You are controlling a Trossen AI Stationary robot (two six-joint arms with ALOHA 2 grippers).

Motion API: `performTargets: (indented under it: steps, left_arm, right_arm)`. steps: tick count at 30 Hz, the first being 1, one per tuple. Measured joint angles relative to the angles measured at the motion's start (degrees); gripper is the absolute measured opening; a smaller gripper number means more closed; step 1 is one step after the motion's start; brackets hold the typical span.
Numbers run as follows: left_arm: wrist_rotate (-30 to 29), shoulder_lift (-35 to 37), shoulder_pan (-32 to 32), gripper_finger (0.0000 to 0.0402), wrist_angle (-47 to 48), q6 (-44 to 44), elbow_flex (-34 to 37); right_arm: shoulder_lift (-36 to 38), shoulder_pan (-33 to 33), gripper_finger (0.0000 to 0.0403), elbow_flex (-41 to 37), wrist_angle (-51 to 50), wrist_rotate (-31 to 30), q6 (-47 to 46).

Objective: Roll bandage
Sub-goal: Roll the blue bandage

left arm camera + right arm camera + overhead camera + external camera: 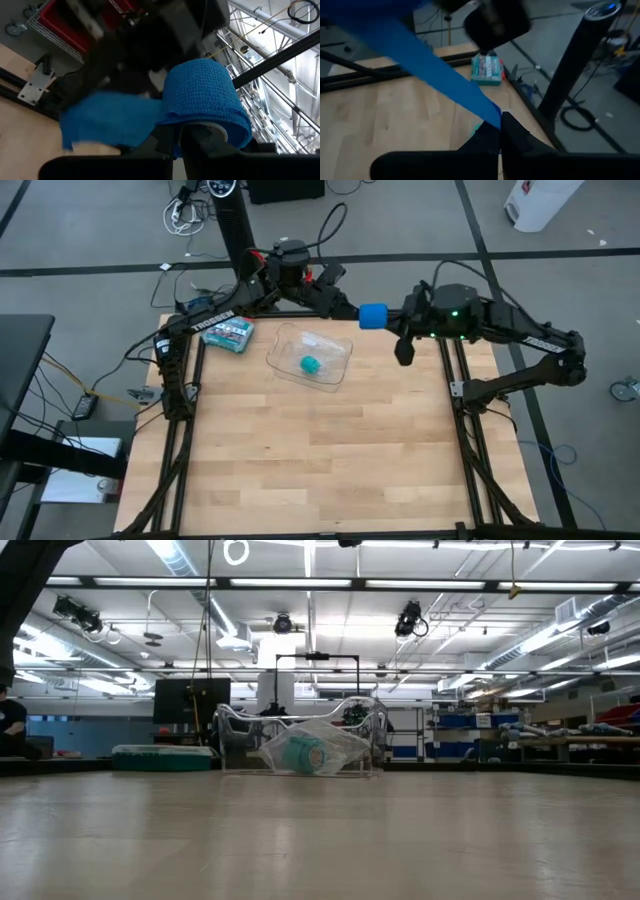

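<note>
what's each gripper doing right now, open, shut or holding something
Left gripper: shut on the bandage roll.
Right gripper: shut on the bandage's loose tail.

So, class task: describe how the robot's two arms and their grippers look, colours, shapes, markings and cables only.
Both are dark, near-black jointed arms of slim tubular links. The left arm carries white TROSSEN lettering on one link and red parts near its wrist, with black cables looping beside it. The right arm shows a small green light on its bulky wrist housing. The left gripper and right gripper each have two dark, flat fingers.
</note>
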State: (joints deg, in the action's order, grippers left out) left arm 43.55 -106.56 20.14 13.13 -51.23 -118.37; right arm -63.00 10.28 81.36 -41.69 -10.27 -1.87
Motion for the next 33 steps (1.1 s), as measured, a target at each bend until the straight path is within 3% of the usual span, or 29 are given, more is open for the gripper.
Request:
performTargets:
  steps: [12, 20, 28, 33]
  left_arm:
    - [-3.46, -0.28, -2.82, 0.0026, 4.78, 4.33, 0.52]
    - [-4.08, -0.59, -3.38, 0.0026, 6.14, 5.42, 0.52]
    - [-3.86, -0.52, -3.56, 0.0026, 7.45, 6.08, 0.52]
    - [-3.65, -0.52, -3.6, 0.0026, 7.42, 6.02, 0.52]
  right_arm:
    - [2.93, 0.36, 0.0, -0.05, 5.2, -0.12, 3.58]
    - [2.31, -1.12, 0.0, -0.07, 11.78, 3.45, 5.64]
    - [2.78, -3.8, 0.0, -0.11, 14.43, 11.61, 6.64]
    - [2.68, -5.24, 0.001, -0.11, 14.75, 12.12, 5.58]
